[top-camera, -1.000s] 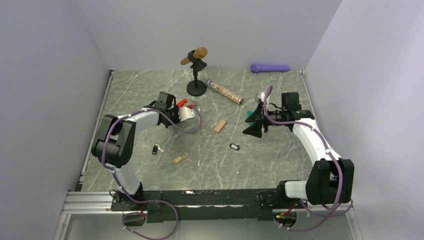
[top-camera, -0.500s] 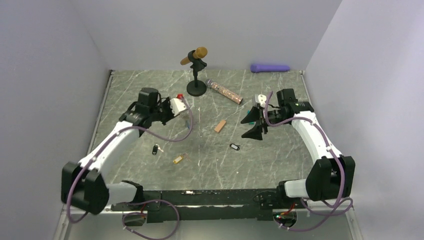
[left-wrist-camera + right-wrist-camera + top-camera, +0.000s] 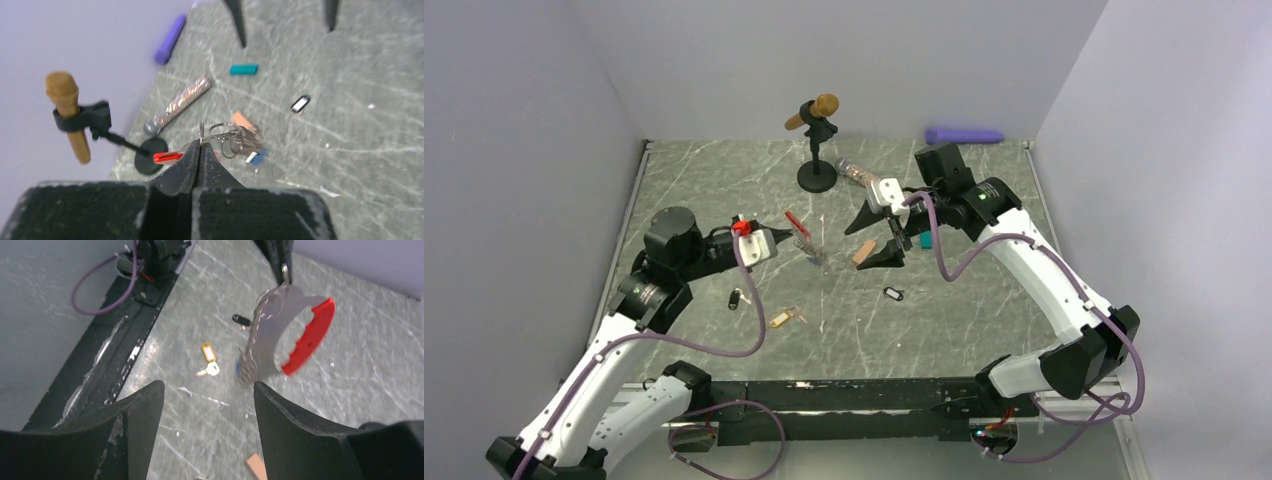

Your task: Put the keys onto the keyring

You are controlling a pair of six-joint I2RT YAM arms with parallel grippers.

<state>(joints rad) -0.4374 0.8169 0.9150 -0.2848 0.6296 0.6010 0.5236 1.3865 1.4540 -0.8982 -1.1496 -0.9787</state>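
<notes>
One keyring [image 3: 802, 232] is now airborne. Within the last second I have lifted it from low beside the microphone stand [image 3: 816, 175], and it hangs on the near side of that stand. Its red clip is uppermost and its silvery coil trails below. In the left wrist view a blue-tagged key [image 3: 255, 157] already dangles from it.

The left gripper [image 3: 782, 230] is pressed together on a small ring at the keyring's top. Its arm has drawn back toward its base, elbow folded out to the left and forearm held level, pointing right.

In the same second the right gripper [image 3: 871, 237] swung in from the far right. It hangs just right of the keyring, near-right of the stand, jaws spread wide and empty. In its own wrist view the clip sits to the right of the gap between the two fingers, and still beyond them. The right arm reaches high and across, wrist turned left.

Three loose keys [image 3: 786, 317] lie on the table [image 3: 984, 330] well nearer me than the stand. One has a yellow tag and two have black tags.

I read this as the ring being presented for two-handed work, with none of the three keys picked up yet.
</notes>
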